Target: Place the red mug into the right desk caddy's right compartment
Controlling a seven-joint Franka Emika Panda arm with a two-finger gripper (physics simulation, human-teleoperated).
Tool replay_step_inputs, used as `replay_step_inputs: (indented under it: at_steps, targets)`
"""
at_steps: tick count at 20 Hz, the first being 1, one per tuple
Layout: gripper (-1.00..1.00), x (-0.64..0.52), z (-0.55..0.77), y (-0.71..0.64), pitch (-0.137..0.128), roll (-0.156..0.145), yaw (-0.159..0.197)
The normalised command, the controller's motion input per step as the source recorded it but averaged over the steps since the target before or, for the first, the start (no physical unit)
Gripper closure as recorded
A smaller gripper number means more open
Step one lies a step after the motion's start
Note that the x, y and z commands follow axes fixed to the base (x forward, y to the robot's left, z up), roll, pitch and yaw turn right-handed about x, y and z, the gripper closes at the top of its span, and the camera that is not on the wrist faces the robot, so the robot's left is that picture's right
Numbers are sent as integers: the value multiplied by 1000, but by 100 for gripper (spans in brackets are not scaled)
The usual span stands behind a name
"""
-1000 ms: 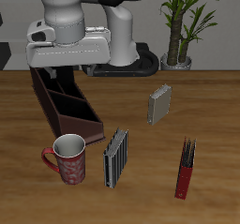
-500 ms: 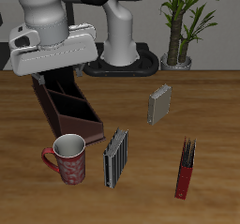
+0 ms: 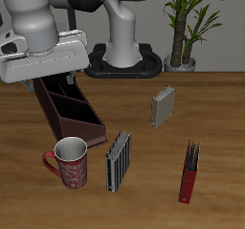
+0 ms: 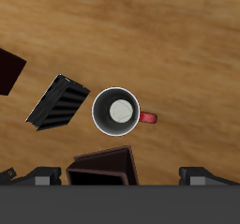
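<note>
The red mug point(image 3: 70, 163) stands upright near the table's front edge, its handle pointing away from the grey ribbed block beside it. In the wrist view the mug point(image 4: 117, 111) shows from straight above, with its grey-white inside. The right desk caddy point(image 3: 69, 110), long and dark maroon-brown, lies just behind the mug and runs back toward the robot. The low front end of the caddy point(image 4: 101, 167) shows in the wrist view. My gripper point(image 3: 59, 80) hangs above the caddy's far part, open and empty, its fingers point(image 4: 42, 176) wide apart. It hides the caddy's back end.
A grey ribbed block point(image 3: 118, 161) stands right beside the mug and also shows in the wrist view point(image 4: 58, 104). A second grey block point(image 3: 164, 105) stands mid-table. A slim red book point(image 3: 190, 172) stands near the front edge. A potted plant point(image 3: 182, 32) stands at the back.
My gripper has swung sideways from in front of the robot's base to above the caddy's far part. The mug, caddy, blocks and book have not moved.
</note>
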Motion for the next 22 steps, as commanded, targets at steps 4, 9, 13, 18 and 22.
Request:
replay_step_inputs:
  at_steps: [4,9,13,18,22]
  targets:
    - [-100,124,-313,86,10,1,21]
    - [-100,108,-285,54,6,-17,-17]
    - [-100,17,-193,62,11,0,17]
    - [-100,36,-288,69,17,0,3]
    - [-100,-21,-273,15,-5,-1,8]
